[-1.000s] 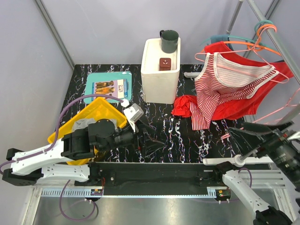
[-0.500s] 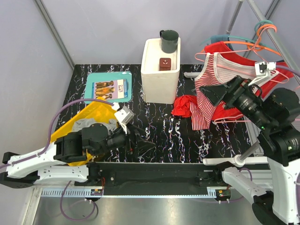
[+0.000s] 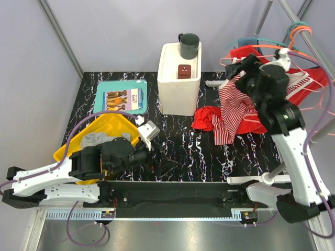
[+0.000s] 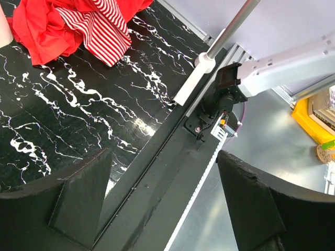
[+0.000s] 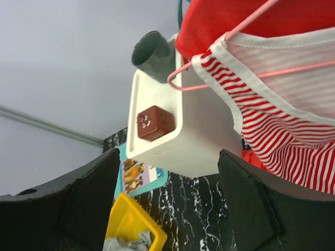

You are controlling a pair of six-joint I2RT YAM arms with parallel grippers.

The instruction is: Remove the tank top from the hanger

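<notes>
Black marbled bench point(image 3: 209, 151), far right corner: tank top point(image 3: 230, 112) on hanger point(image 5: 293, 71), right gripper point(image 5: 167, 188) open and empty alongside; left gripper point(image 4: 165, 204) open, empty.

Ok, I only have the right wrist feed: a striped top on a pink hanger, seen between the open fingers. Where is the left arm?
Observer: The left gripper is open and holds nothing. It sits low over the near edge of the table, far from the garment.
Operator: Does the top's lower end reach the table?
Observer: Yes. The striped tank top drapes down and seems to rest on the marble, against a crumpled red cloth.
Operator: And where does the hanger hook on?
Observer: Orange and teal hanger hooks crowd together on a slanted rail. I cannot tell which is the tank top's.
</notes>
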